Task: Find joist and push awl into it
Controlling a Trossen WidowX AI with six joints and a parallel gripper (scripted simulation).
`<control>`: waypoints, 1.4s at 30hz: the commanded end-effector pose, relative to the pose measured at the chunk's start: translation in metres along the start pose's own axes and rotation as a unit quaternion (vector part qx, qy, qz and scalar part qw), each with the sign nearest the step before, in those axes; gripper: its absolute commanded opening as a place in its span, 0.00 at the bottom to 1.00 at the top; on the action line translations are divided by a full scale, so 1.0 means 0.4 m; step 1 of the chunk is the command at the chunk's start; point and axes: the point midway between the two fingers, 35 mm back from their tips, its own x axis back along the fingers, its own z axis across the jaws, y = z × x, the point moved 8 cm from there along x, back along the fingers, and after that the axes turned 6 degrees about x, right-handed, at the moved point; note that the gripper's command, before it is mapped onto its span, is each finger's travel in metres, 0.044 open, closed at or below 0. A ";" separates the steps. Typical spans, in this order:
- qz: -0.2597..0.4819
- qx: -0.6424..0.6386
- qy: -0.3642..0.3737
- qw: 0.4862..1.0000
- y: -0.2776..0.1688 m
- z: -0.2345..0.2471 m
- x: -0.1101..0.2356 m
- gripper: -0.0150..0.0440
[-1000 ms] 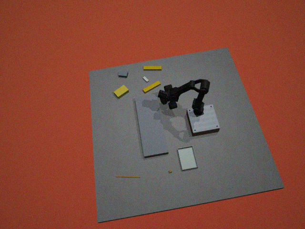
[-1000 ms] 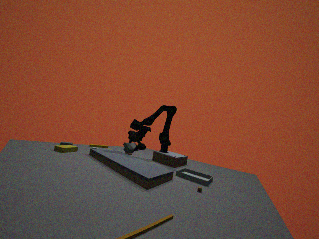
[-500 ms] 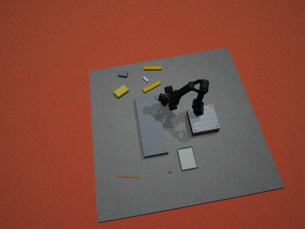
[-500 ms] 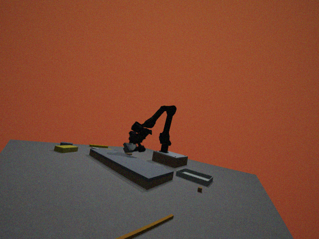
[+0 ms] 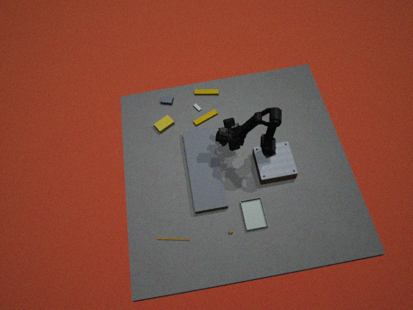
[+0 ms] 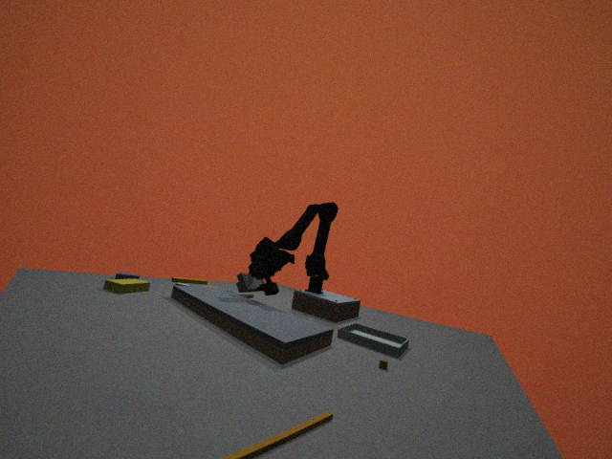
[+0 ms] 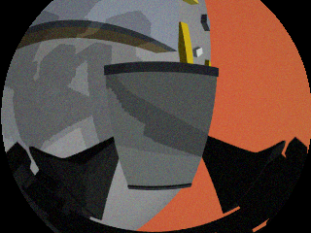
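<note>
My gripper (image 5: pixel 221 137) (image 6: pixel 257 285) (image 7: pixel 159 140) is shut on the stud finder (image 6: pixel 245 282) (image 7: pixel 163 116), a grey box that fills the middle of the wrist view. It holds the box tilted, just beside the far end of the long grey floor panel (image 5: pixel 202 181) (image 6: pixel 261 318) (image 7: pixel 58 84). The tray (image 5: pixel 253 215) (image 6: pixel 373 340), shallow with a pale floor, lies empty near the panel's near end. The awl (image 5: pixel 173 239) (image 6: pixel 281 435), a thin orange rod, lies flat on the table in front of the panel.
Three yellow blocks (image 5: pixel 163 123) (image 5: pixel 204 117) (image 5: pixel 206 92), a small grey block (image 5: pixel 166 100) and a small white piece (image 5: pixel 197 106) lie beyond the panel. A tiny orange cube (image 5: pixel 230 232) (image 6: pixel 382 364) sits beside the tray. The arm's base block (image 5: pixel 277 163) stands right of the panel.
</note>
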 end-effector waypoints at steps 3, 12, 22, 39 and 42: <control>0.001 -0.003 -0.013 1.000 0.001 0.007 -0.003 0.25; 0.001 -0.003 -0.011 1.000 0.005 0.024 -0.018 0.25; 0.000 -0.001 -0.008 1.000 0.009 0.042 -0.033 0.25; 0.000 0.003 -0.004 1.000 0.010 0.054 -0.043 0.57; 0.000 0.003 -0.004 1.000 0.010 0.054 -0.043 0.70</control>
